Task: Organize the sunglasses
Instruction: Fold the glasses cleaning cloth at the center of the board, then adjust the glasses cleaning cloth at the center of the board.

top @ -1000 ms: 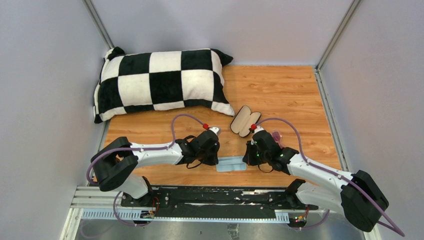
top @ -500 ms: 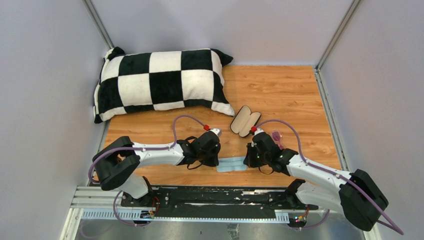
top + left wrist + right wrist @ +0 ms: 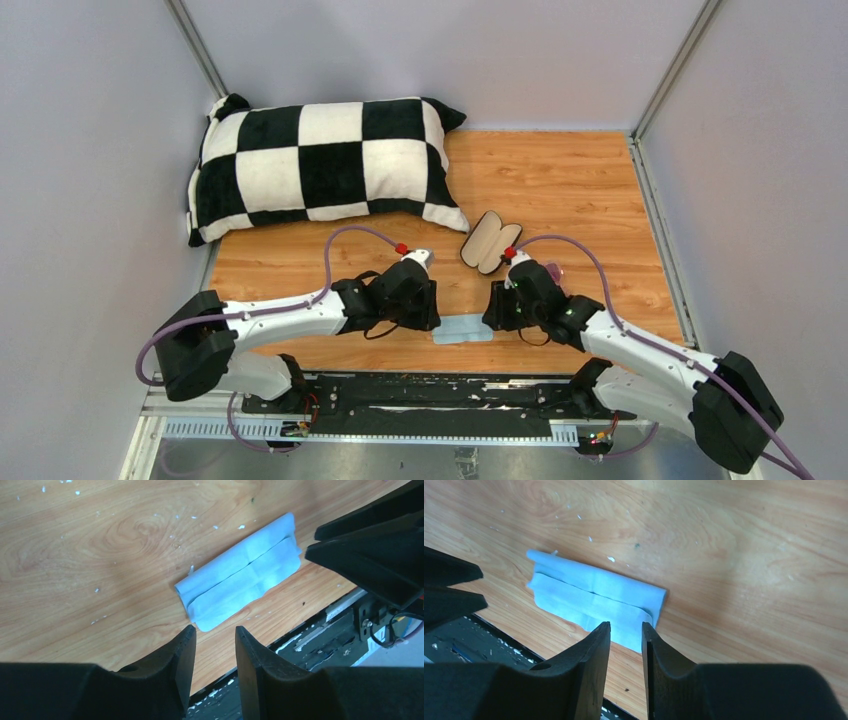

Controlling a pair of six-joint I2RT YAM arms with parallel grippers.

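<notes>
The sunglasses (image 3: pixel 554 271) show only as a pink sliver behind my right arm, right of the open black case (image 3: pixel 490 241). A folded light blue cloth (image 3: pixel 463 330) lies near the table's front edge between both grippers. My left gripper (image 3: pixel 428 318) is open and empty at the cloth's left end. In the left wrist view its tips (image 3: pixel 215 630) hover just short of the cloth (image 3: pixel 245 572). My right gripper (image 3: pixel 496 313) is narrowly open and empty at the cloth's right end. In the right wrist view its tips (image 3: pixel 625 626) sit over the cloth's (image 3: pixel 594 592) edge.
A black-and-white checkered pillow (image 3: pixel 322 166) fills the back left. The table's front edge and the black rail (image 3: pixel 400 395) lie just below the cloth. Grey walls close in both sides. Each wrist view shows the other gripper's fingers (image 3: pixel 370 555) (image 3: pixel 449 590) across the cloth.
My left arm has stretched out, its elbow sliding down and left while the gripper stays at the cloth. My right gripper has hardly moved.
</notes>
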